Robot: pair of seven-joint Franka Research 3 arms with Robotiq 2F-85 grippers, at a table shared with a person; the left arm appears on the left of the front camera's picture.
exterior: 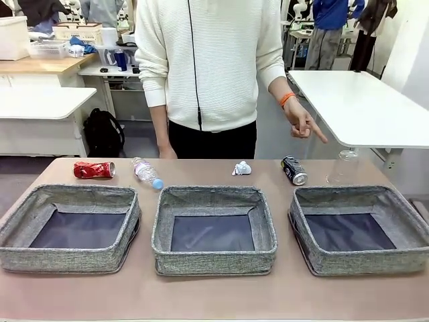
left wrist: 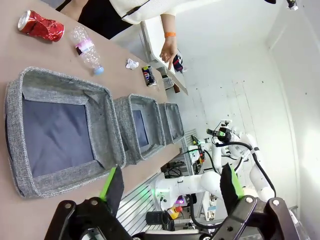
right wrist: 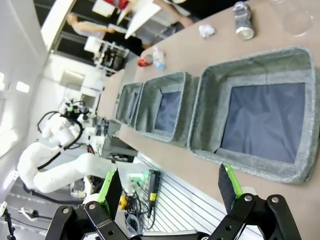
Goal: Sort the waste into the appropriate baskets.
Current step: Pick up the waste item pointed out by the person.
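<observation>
Nothing is sorted yet and your left pincer (left wrist: 170, 172) and right pincer (right wrist: 170, 172) gape empty, so probably fetch the clear plastic cup beyond the right basket.

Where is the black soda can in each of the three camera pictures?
Front view: the black soda can lies right of centre, about mid-height.
Left wrist view: the can is in the upper part, just left of centre.
Right wrist view: the can is at the top, right of centre.
Shared landmark: the white paper wad close by it.
</observation>
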